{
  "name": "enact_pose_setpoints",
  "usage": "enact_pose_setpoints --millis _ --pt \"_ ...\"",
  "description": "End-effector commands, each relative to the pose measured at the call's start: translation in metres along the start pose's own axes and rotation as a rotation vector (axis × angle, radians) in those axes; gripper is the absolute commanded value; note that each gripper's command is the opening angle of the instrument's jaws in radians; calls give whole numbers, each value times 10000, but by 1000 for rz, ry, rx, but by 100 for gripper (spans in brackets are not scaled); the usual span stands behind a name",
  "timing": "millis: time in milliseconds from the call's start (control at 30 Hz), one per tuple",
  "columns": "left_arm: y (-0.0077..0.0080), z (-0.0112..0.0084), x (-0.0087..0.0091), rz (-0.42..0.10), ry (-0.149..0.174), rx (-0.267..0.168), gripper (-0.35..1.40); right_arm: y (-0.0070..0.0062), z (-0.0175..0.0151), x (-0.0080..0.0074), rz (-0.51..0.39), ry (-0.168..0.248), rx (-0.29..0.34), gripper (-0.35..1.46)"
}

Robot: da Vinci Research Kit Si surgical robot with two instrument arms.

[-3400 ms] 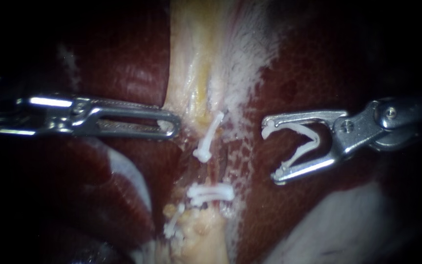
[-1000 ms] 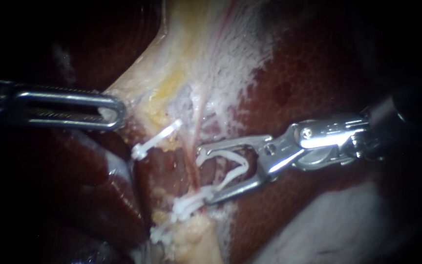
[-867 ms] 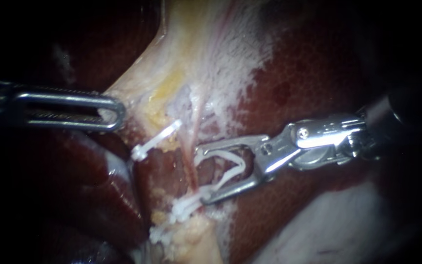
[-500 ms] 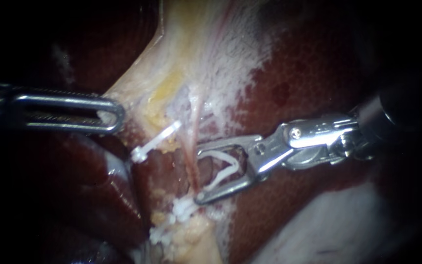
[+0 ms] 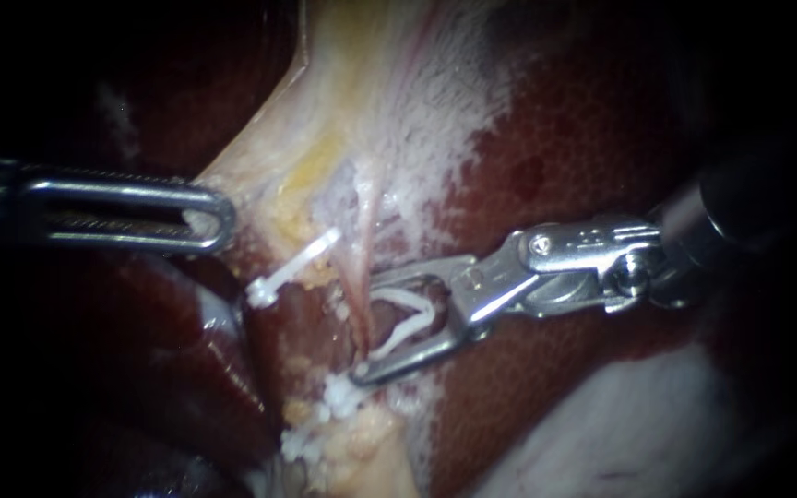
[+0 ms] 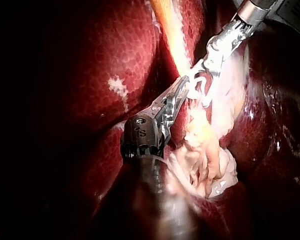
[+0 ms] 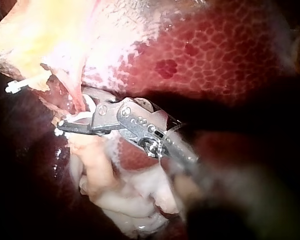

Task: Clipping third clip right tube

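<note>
- Our right instrument [image 5: 366, 329] reaches in over the liver [image 5: 583, 138] from its right side. Its jaws are open, holding a white loaded clip [image 5: 414, 325], whose arms stand apart in a narrow V.
- The right tube [image 5: 359, 267], a thin pink strand, runs down out of the pale tissue [image 5: 343, 111] and meets the mouth of that V at the jaw tips. We cannot tell whether the clip's arms reach fully across it.
- In the right wrist view the same strand drops into the opening just ahead of the jaws.
- Our left instrument [image 5: 223, 219] comes in from the liver's left side with its slotted jaws together, clamped on the edge of the pale tissue. That edge is drawn out into a point towards the instrument.
- The two instruments sit well apart in the endoscope view, with the strands between them.
- An upper clip [image 5: 292, 267] lies tilted just left of the right tube, closed on a neighbouring strand.
- A lower clip [image 5: 341, 395] sits closed just beneath the right instrument's lower jaw. We cannot tell whether they touch.
- A lowest clip [image 5: 299, 447] lies further down among yellow fatty lumps, near the liver's lower edge.
</note>
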Motion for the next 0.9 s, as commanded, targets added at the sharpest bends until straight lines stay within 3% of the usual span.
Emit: enact_pose_setpoints --millis 33,433,767,900 --pt "1 0 1 0 0 0 -35 0 0 1 0 -2 2 49" --pt "1 1 1 0 0 0 -35 4 0 1 6 -2 2 40" --pt "2 1 1 0 0 1 -35 4 -8 -4 15 -2 4 -20" --pt "2 1 1 0 1 1 -35 4 -10 -5 20 -5 4 -29"
